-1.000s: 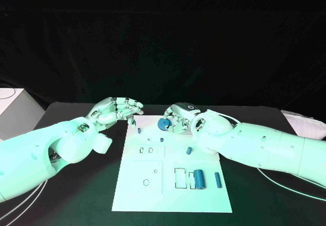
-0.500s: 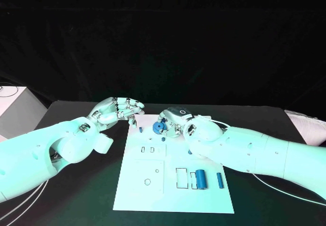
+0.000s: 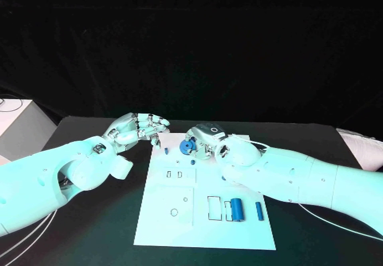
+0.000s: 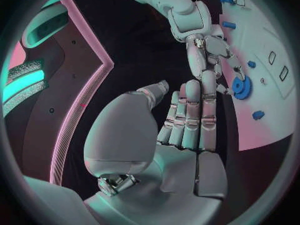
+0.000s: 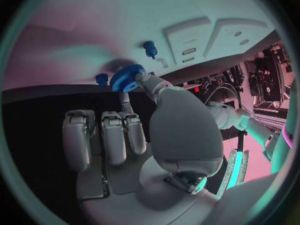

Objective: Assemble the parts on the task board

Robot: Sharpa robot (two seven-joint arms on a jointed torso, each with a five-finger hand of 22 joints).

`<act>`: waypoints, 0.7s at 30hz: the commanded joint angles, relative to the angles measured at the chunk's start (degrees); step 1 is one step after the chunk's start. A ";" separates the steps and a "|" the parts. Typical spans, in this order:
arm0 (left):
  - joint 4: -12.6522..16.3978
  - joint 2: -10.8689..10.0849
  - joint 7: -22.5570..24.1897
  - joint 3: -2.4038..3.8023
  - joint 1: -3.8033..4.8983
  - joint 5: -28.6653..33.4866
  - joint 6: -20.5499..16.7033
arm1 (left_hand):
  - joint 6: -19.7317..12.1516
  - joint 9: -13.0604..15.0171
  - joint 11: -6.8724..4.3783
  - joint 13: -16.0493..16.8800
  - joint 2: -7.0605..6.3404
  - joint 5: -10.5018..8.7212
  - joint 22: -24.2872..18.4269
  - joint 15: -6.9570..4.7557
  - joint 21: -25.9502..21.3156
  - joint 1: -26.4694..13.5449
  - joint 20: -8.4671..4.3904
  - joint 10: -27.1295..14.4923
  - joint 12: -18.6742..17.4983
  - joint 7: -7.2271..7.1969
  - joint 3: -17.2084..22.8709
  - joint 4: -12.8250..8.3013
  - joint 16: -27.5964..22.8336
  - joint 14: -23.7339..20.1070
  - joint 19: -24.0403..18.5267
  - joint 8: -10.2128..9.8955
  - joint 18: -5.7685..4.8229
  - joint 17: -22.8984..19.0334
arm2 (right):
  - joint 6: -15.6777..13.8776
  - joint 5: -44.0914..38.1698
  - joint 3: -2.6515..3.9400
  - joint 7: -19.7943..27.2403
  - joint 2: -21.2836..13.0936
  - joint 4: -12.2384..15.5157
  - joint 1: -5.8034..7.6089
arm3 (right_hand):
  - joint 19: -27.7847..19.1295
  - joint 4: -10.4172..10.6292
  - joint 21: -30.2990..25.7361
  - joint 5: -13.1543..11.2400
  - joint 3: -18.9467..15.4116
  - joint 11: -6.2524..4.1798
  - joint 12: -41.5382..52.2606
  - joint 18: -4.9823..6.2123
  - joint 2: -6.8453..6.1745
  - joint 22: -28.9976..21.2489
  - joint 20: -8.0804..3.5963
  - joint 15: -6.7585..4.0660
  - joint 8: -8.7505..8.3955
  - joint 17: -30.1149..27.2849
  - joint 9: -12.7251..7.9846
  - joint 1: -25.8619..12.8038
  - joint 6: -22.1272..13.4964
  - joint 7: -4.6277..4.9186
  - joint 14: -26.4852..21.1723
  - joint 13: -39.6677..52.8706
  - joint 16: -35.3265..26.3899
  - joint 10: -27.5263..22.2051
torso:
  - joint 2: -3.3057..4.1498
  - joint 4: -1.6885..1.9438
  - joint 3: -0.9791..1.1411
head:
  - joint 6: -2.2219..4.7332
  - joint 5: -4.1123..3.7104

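The white task board (image 3: 167, 221) lies in the middle of the table. My right hand (image 3: 206, 139) hovers over the board's far end and pinches a blue gear (image 3: 187, 146) between thumb and a finger; the right wrist view shows the gear (image 5: 128, 78) at the fingertips, just above the board (image 5: 75, 50). A blue peg (image 3: 166, 149) stands left of the gear, near the board's far left corner. My left hand (image 3: 135, 128) hangs beside that corner with fingers nearly straight and nothing in them. In the left wrist view the left hand (image 4: 181, 130) faces the right hand (image 4: 209, 55) and the gear (image 4: 241, 87).
More blue parts lie on the board: a small piece (image 3: 194, 163), another (image 3: 222, 177), a thick cylinder (image 3: 236, 209) and a thin pin (image 3: 259, 210) at the near right. Outlined slots (image 3: 174, 174) mark the board's middle. A white box (image 3: 16, 124) stands at the far left.
My right hand with the gear has shifted slightly left, closer to the standing peg. The left hand has stayed in place.
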 commanded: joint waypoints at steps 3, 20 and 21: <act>0.19 -0.07 0.17 0.03 0.02 -0.09 0.97 | -0.31 0.07 -0.19 -0.08 0.10 0.21 0.07 -0.04 0.29 -0.33 -0.16 -0.34 -0.20 0.75 0.32 0.04 -0.09 0.12 -0.37 -0.28 0.83 0.08 | -0.52 -2.07 0.00 -1.32 -0.17 -0.15 -0.08 | 4.05 -0.25 0.40 0.00 0.28 -0.38 -0.07 -0.59 -0.04 10.74 -0.43 -0.45 0.12 11.78 0.02 0.50 0.80 -0.66 5.08 14.79 -0.01 5.71 | -0.04 -0.11 -0.03 | -0.07 0.13; 0.25 -0.29 0.02 0.03 0.03 -0.09 1.15 | -0.31 0.14 -0.17 -0.07 0.05 0.20 0.13 -0.05 0.42 -0.29 -0.16 -0.34 -0.19 0.76 0.41 -0.13 -0.16 0.13 -0.45 -0.26 0.84 0.10 | 0.13 -3.00 -0.01 -2.20 -0.73 0.02 -0.07 | 4.11 -0.44 0.51 -0.08 0.45 -0.36 -0.07 -0.62 -0.19 10.87 -0.44 -0.46 0.10 11.73 0.00 0.55 0.80 -0.64 5.07 14.78 -0.03 5.71 | -0.09 -0.10 -0.01 | -0.21 0.02; 0.26 -0.29 0.01 0.03 0.03 -0.09 1.15 | -0.31 0.14 -0.17 -0.07 0.05 0.20 0.13 -0.05 0.42 -0.29 -0.16 -0.34 -0.19 0.76 0.41 -0.13 -0.16 0.13 -0.45 -0.26 0.84 0.10 | 0.18 -2.95 -0.01 -2.11 -0.70 0.00 -0.07 | 4.10 -0.47 0.49 -0.11 0.48 -0.35 -0.09 -0.62 -0.23 10.85 -0.44 -0.47 0.10 11.74 0.00 0.53 0.81 -0.63 5.07 14.77 -0.03 5.69 | -0.07 -0.12 -0.01 | -0.21 0.04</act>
